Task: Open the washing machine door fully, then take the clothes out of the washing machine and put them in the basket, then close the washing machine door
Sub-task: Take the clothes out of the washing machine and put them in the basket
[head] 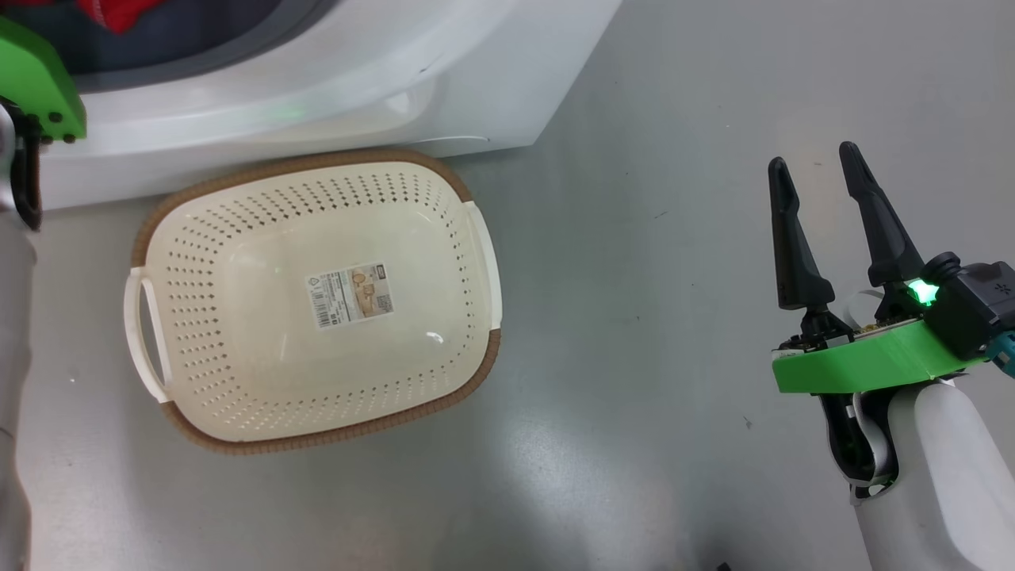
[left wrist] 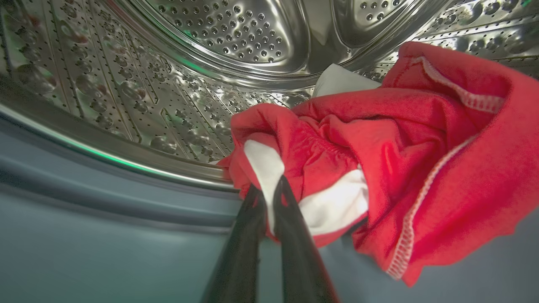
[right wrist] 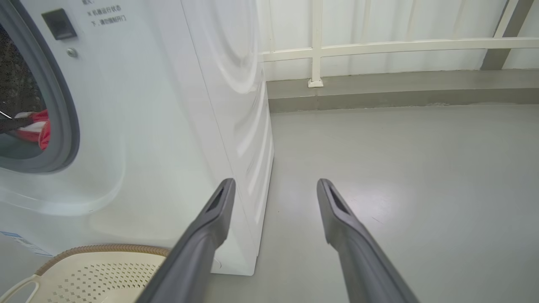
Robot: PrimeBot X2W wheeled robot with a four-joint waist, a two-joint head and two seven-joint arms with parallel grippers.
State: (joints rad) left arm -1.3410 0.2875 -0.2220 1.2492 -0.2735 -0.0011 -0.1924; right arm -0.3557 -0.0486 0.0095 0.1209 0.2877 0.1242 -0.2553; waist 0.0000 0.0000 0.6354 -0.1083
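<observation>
Second of three steps: clothes (left wrist: 379, 147) pinched tight by left gripper (left wrist: 267, 187) at washing machine (head: 492, 71) drum mouth; right gripper (head: 813, 156) spread, empty, beside machine. Next: withdrawal, then release over basket (head: 317, 162) fronting machine.

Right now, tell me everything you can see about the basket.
The basket is a cream-white plastic rounded rectangle with perforated walls, a brown woven-look rim and two white side handles. It sits upright on the grey floor, just in front of the washing machine; whether the two touch, I cannot tell. A paper label is stuck to its bottom; otherwise it holds nothing.
</observation>
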